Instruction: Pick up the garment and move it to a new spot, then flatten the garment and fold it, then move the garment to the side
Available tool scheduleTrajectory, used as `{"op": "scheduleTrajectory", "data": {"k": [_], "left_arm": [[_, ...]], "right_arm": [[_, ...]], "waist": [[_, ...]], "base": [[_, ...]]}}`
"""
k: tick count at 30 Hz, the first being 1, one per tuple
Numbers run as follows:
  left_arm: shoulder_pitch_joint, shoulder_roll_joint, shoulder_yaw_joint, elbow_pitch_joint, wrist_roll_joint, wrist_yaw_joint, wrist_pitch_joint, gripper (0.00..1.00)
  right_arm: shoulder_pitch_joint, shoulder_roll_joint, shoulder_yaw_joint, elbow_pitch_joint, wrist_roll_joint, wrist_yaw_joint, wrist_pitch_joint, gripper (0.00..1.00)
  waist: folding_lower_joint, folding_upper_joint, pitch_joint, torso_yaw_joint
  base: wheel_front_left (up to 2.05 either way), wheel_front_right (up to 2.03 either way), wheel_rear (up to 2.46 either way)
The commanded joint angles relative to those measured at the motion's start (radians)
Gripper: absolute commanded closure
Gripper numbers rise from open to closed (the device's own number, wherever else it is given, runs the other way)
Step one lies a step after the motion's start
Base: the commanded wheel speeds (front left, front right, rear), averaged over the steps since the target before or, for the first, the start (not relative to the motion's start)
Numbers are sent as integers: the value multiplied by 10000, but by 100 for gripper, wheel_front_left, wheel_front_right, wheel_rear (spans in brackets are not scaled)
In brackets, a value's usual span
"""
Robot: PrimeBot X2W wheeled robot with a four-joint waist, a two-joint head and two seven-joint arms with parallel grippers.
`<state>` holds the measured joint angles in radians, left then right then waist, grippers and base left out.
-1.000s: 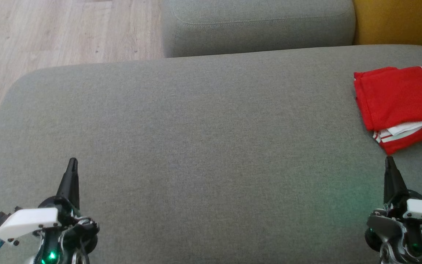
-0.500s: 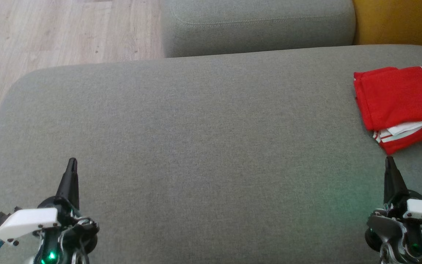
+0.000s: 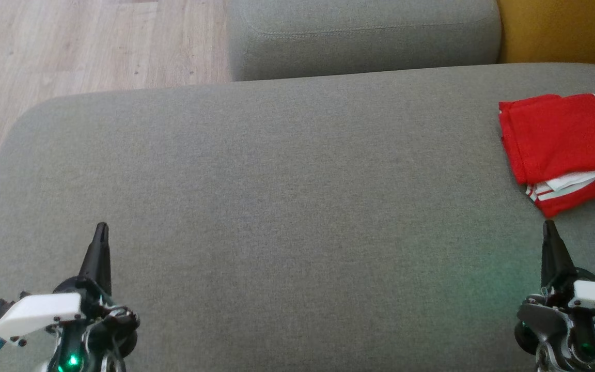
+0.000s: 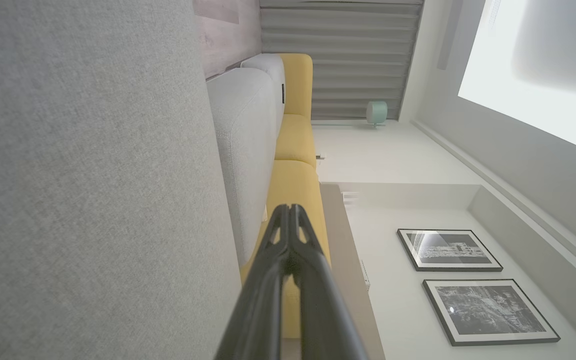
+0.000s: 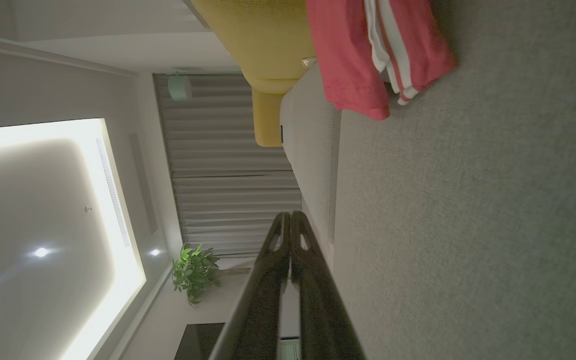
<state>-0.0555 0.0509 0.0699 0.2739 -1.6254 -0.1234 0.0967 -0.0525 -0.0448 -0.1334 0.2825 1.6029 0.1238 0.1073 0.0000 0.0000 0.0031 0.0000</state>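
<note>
A folded red garment (image 3: pixel 566 139) with white stripes lies at the far right of the grey cushion (image 3: pixel 277 206), partly cut off by the head view's edge. It also appears in the right wrist view as a red garment (image 5: pixel 363 50) ahead of my fingers. My right gripper (image 3: pixel 549 227) rests at the lower right, shut and empty, a short way in front of the garment's near corner. My left gripper (image 3: pixel 102 230) sits at the lower left, shut with nothing in it, far from the garment. Both pairs of fingertips (image 4: pixel 289 210) (image 5: pixel 288 216) meet.
A second grey cushion (image 3: pixel 364 36) stands behind the first. Yellow upholstery (image 3: pixel 566 31) is at the back right. Wooden floor (image 3: pixel 85 46) lies beyond the cushion's left and far edge. Most of the grey cushion's middle is bare fabric.
</note>
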Motion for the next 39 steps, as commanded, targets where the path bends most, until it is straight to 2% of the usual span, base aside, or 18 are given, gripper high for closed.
{"op": "scheduleTrajectory", "data": {"k": [1, 39], "left_arm": [[-518, 63, 349, -291, 94, -73, 93, 100], [-521, 33, 392, -289, 129, -73, 127, 100]], "right_arm": [[-554, -63, 196, -378, 57, 69, 59, 100], [-555, -59, 191, -378, 52, 69, 63, 100]], "waist": [[0, 0, 0, 0], [0, 0, 0, 0]], "base": [[0, 0, 0], [0, 0, 0]]}}
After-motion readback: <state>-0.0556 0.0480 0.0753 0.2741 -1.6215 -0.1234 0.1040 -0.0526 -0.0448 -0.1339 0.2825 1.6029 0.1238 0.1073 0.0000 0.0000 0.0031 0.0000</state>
